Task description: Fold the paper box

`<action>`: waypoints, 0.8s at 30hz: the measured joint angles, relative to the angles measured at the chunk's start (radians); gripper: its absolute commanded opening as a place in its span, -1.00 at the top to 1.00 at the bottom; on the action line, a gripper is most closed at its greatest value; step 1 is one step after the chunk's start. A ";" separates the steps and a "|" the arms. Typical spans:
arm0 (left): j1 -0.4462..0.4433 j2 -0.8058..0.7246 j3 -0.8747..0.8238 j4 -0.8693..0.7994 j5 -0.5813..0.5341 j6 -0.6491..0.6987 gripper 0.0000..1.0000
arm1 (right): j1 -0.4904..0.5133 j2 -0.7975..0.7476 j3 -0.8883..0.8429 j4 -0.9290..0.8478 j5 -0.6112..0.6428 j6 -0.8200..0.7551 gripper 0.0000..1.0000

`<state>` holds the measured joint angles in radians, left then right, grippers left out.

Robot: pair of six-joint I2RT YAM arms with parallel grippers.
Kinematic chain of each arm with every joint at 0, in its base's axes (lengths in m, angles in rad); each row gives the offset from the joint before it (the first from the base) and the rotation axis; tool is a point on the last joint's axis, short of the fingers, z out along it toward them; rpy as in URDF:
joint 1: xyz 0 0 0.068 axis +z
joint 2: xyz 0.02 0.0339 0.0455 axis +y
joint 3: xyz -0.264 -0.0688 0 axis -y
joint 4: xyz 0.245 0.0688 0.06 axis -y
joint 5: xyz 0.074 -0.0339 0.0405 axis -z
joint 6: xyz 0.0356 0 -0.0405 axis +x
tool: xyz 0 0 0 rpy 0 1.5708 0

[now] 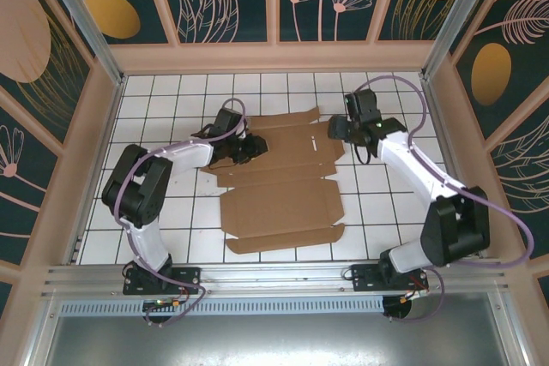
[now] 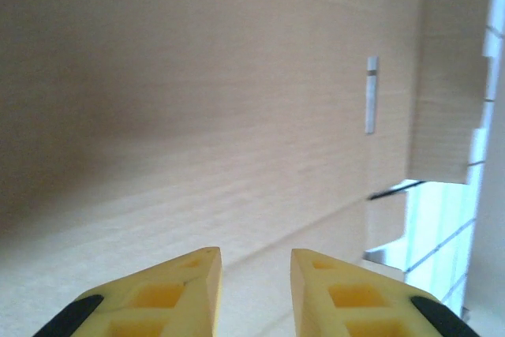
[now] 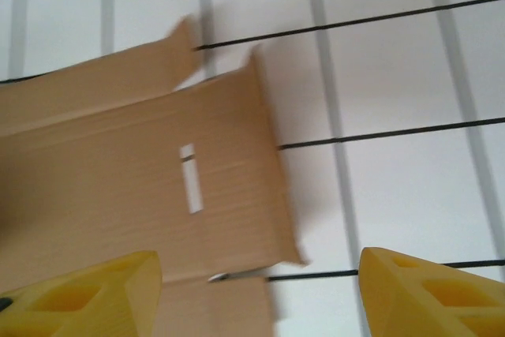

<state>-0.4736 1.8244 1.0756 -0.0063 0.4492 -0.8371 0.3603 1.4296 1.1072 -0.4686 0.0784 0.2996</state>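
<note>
Right gripper (image 3: 259, 262), wide open, and left gripper (image 2: 255, 262), slightly parted, are hovering empty over the paper box (image 1: 279, 203), partly hiding its far corners

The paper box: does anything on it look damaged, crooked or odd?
The paper box lies as an open flat sheet, slightly askew to the tile lines of the table. No tear or crush is visible.

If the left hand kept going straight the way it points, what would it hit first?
Most likely the paper box: its flat sheet lies right ahead of the left hand, though depth is unclear.
</note>
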 measured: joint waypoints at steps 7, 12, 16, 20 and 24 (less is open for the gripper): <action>-0.032 -0.094 -0.054 -0.014 0.021 0.008 0.51 | -0.025 0.014 -0.197 0.048 -0.230 0.038 -0.34; -0.056 -0.100 -0.198 -0.053 -0.005 0.010 0.54 | -0.096 0.068 -0.256 0.120 -0.340 0.055 -0.36; -0.055 -0.079 -0.225 -0.080 -0.024 0.010 0.56 | -0.117 0.123 -0.267 0.168 -0.412 0.058 -0.36; -0.055 -0.064 -0.209 -0.078 -0.031 0.016 0.58 | -0.116 0.172 -0.267 0.208 -0.459 0.059 -0.35; -0.055 -0.049 -0.195 -0.072 -0.032 0.025 0.59 | -0.117 0.210 -0.278 0.239 -0.484 0.067 -0.34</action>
<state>-0.5285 1.7752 0.8803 -0.0784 0.4175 -0.8120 0.2436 1.6394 0.8288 -0.2295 -0.4057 0.3664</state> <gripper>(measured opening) 0.208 0.675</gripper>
